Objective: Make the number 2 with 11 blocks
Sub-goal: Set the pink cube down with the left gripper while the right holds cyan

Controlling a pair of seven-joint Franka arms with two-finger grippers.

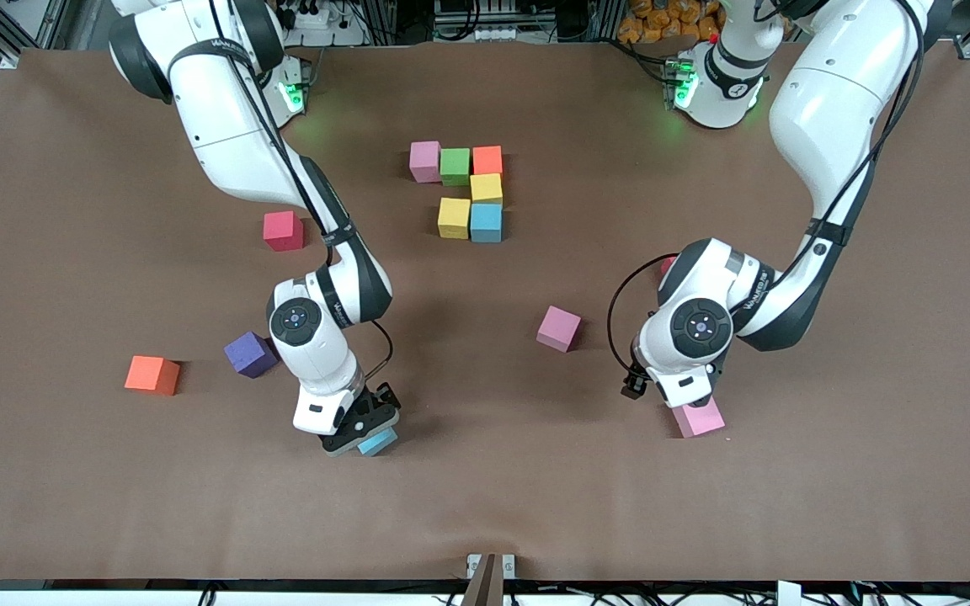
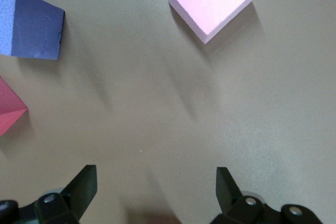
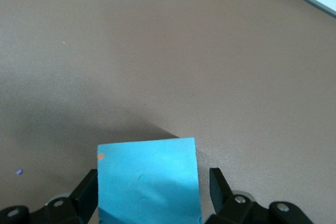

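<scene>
Fourteen cubes are in view: three pink cubes point(image 1: 558, 327), two yellow cubes point(image 1: 454, 218), two light blue cubes point(image 1: 486, 222), two orange cubes point(image 1: 151, 374), two red cubes point(image 1: 283, 231), one green cube point(image 1: 455, 166), two purple cubes point(image 1: 250, 353).

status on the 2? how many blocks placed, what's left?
Six blocks sit joined as the partial number 2. In hand: the right gripper straddles a light blue cube, not clearly clamped; the left gripper, open, hovers by a pink cube. Loose: another pink cube, purple, orange.
</scene>
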